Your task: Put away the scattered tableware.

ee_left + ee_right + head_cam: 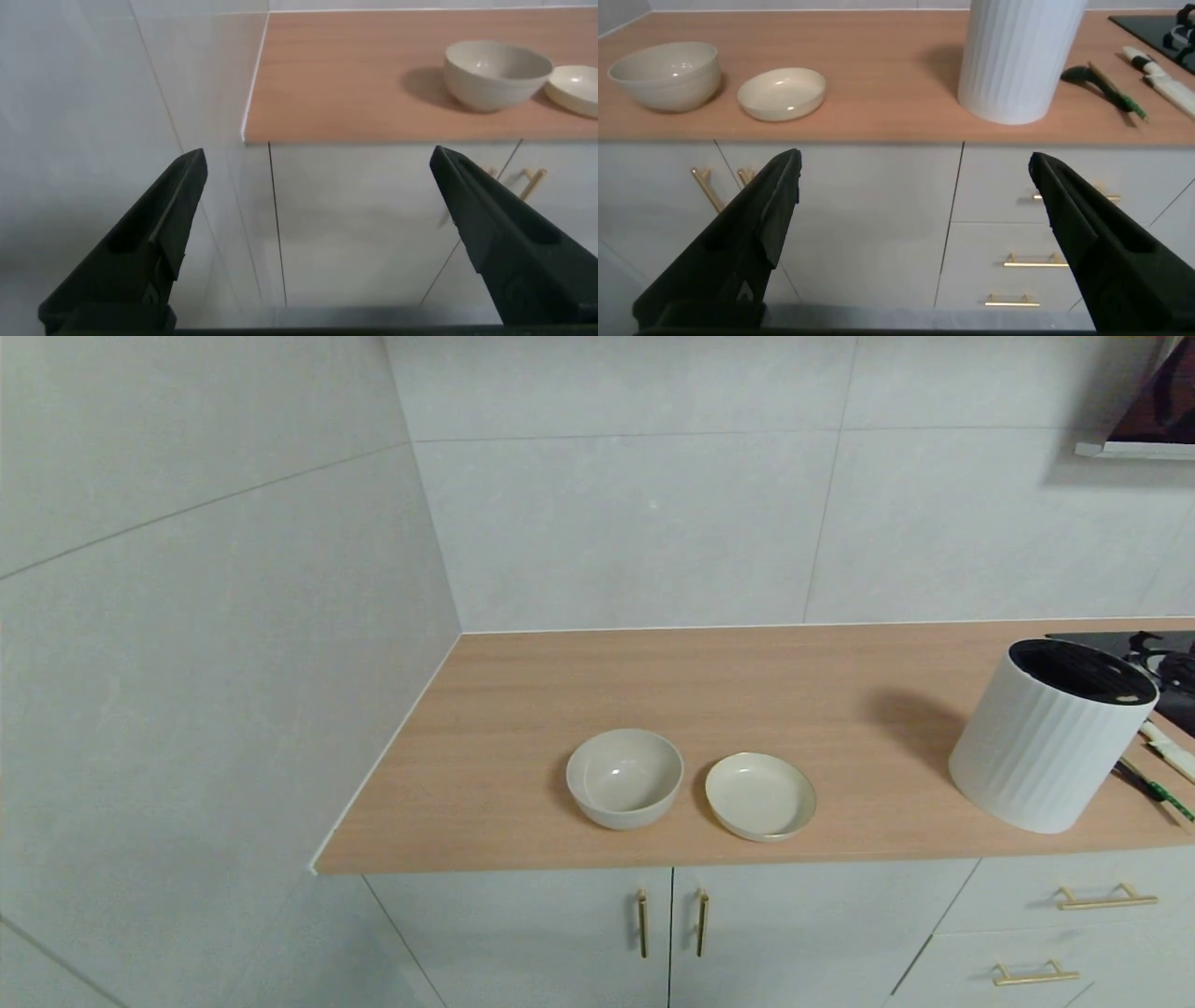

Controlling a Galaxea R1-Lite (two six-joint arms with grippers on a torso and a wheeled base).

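Note:
A cream bowl (pixel 624 790) stands near the front edge of the wooden counter (pixel 747 691), with a shallow cream dish (pixel 761 795) just to its right. The bowl (pixel 497 73) and dish (pixel 574 89) also appear in the left wrist view, and again as bowl (pixel 665 74) and dish (pixel 782 93) in the right wrist view. My left gripper (pixel 318 201) hangs open below counter height, in front of the cabinet at the counter's left end. My right gripper (pixel 915 201) is open too, low in front of the cabinet fronts, apart from everything.
A white ribbed cylindrical holder (pixel 1050 735) with a black top stands at the counter's right. Beside it lie chopsticks and utensils (pixel 1162 775), and a black stove (pixel 1158 658) is behind. Tiled walls close the left and back. Cabinet doors with gold handles (pixel 670 922) are below.

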